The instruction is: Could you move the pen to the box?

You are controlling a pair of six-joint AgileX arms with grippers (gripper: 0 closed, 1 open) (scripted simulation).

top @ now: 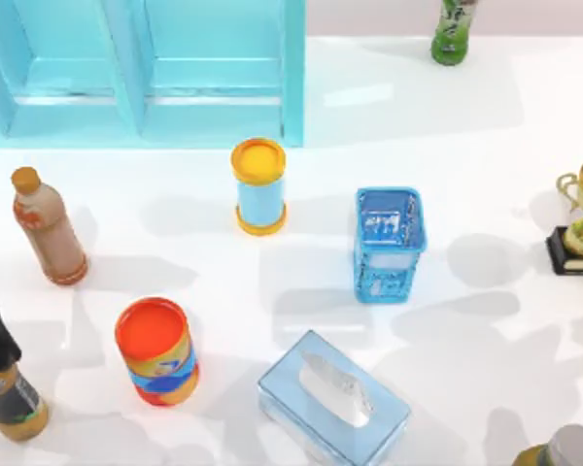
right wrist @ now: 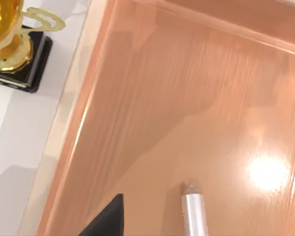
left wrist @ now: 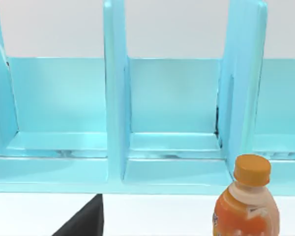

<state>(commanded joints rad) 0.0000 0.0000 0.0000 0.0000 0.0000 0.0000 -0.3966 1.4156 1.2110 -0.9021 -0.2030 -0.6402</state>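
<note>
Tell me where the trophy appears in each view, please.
Top view: the trophy stands at the right edge of the table.
Right wrist view: it stands beside the rim of the box.
Left wrist view: this camera faces the shelf and a bottle.
Shared landmark: the trophy's black base.

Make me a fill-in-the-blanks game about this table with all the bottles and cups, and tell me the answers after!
1. The tub near the tissue box has a lid coloured ____.
2. The shelf at the back of the table is coloured ____.
3. In the right wrist view, the silver-grey pen is over the floor of a wooden ____.
4. Beside that box stands a golden ____ on a black base.

Answers: orange-red; light blue; box; trophy
</note>
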